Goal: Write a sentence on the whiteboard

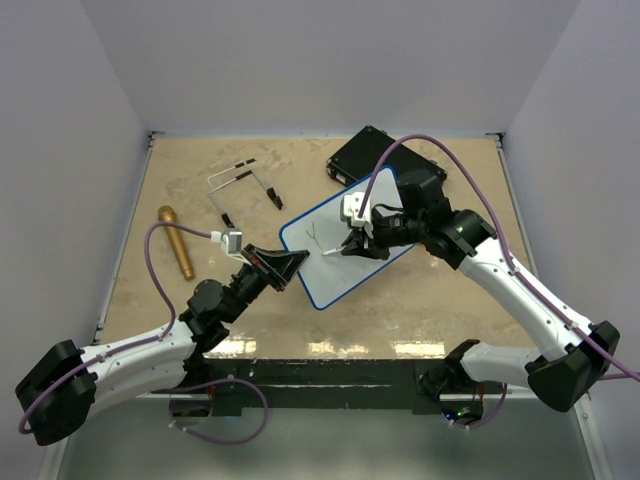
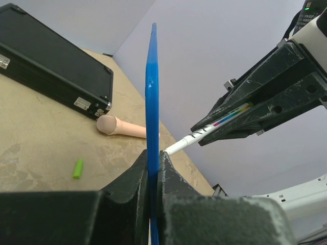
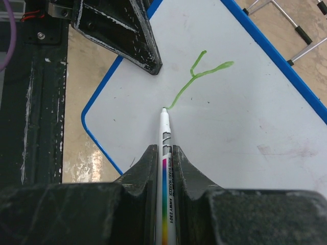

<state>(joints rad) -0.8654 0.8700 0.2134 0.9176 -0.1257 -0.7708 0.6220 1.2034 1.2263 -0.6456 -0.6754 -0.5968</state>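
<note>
Up close from the right wrist, the right gripper (image 3: 163, 153) is clenched around a white marker (image 3: 164, 130) with a rainbow stripe. The barrel runs straight out between its dark fingers. The marker's green tip touches the whiteboard (image 3: 255, 112) at the foot of the sentence (image 3: 198, 75), which so far is only a single green letter Y.

The whiteboard is white with a thin blue rim and is held up above the table, turned at an angle. Its far corner is over a black case (image 1: 385, 160). The left gripper (image 2: 152, 159) is clamped shut on the board's near blue edge, steadying it. A small green cap (image 2: 77, 168) lies on the table beyond, near a microphone-shaped object (image 2: 122, 126).

With one letter down, the writing step appears to have only just begun. The next move likely calls for lifting the tip slightly, shifting it just beside the Y, and pressing down lightly to form the next letter. Meanwhile the left gripper would need to stop the board from moving.
</note>
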